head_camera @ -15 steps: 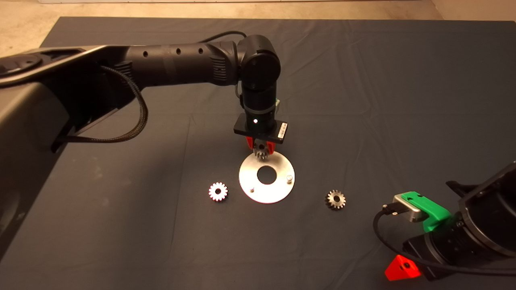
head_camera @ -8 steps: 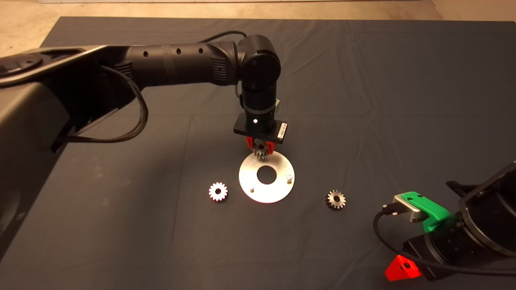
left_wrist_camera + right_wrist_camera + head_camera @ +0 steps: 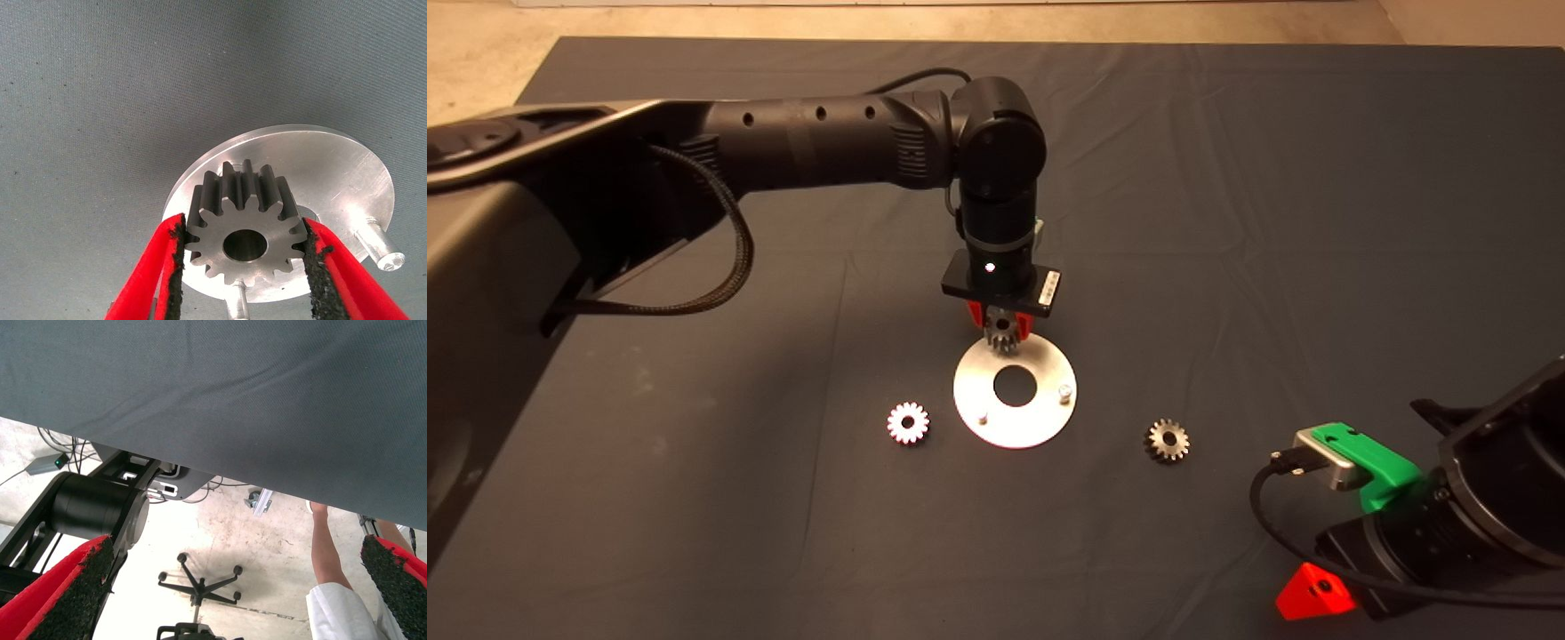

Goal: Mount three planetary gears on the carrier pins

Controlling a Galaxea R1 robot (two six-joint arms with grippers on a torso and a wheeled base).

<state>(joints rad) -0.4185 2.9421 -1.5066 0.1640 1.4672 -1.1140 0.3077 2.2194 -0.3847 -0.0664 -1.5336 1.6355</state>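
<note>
The left gripper (image 3: 1002, 331) pinches one planetary gear (image 3: 245, 229) between its pads above the disc's (image 3: 1040, 425) far rim, two carrier pins (image 3: 1064, 391) bare, two gears (image 3: 908, 422) flanking the disc, while the right gripper (image 3: 233, 587), spread apart, waits well off the disc.

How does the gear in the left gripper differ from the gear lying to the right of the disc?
The held gear is clamped between the left gripper's fingers above the disc's far edge; the right gear lies loose on the mat, clear of the disc. The held gear sits off the mat; the right gear rests on it. Both are small toothed metal gears, neither on a pin.
</note>
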